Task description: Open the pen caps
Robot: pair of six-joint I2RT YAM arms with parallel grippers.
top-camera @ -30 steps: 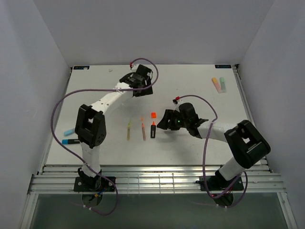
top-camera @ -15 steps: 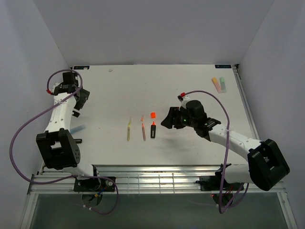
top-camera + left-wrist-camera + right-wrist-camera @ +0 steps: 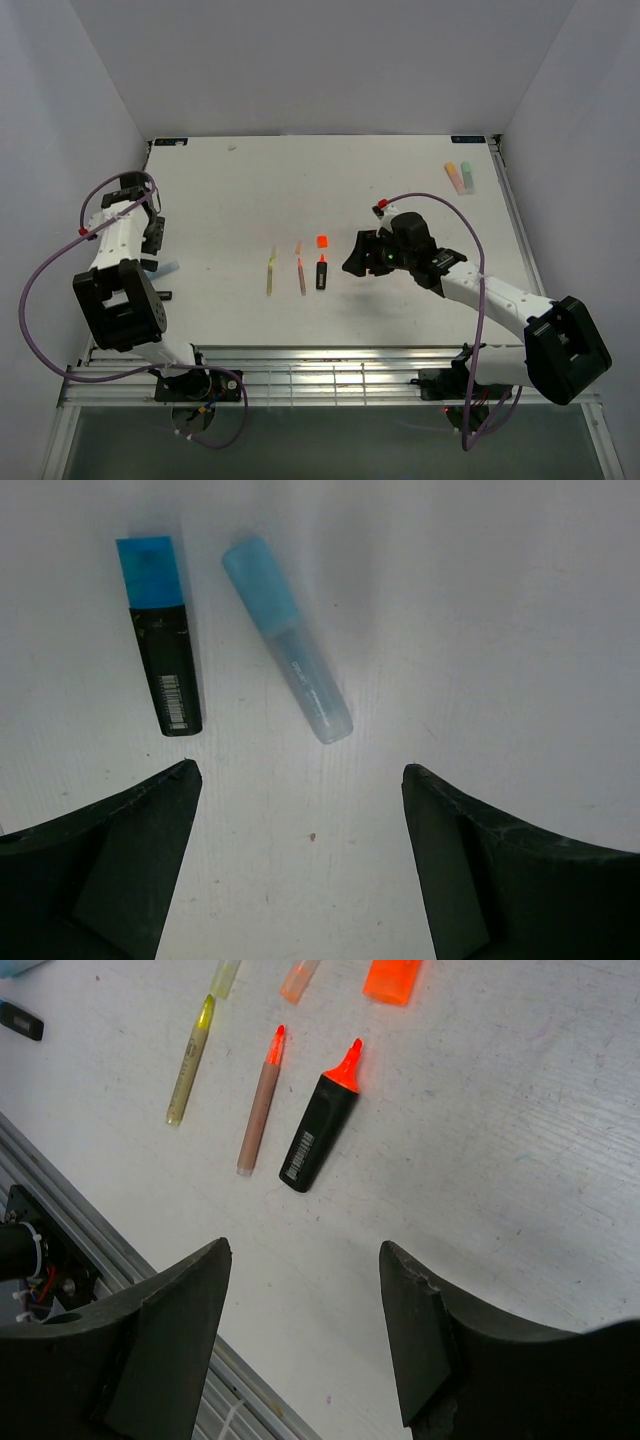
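Hovering near the black highlighter (image 3: 175, 670), my left gripper (image 3: 300, 800) gapes wide, empty, to straddle its blue cap (image 3: 150, 572). Well right of it, my right gripper (image 3: 302, 1260) hangs parted, empty.

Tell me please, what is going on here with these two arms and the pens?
Two robot arms are taking the caps off pens. The left gripper hovers open above a black highlighter with a blue cap and a pale blue pen, both apparently capped. The right gripper, also open and holding nothing, hangs near an orange-tipped highlighter whose orange cap lies on the table apart from its tip. Neither gripper touches anything.
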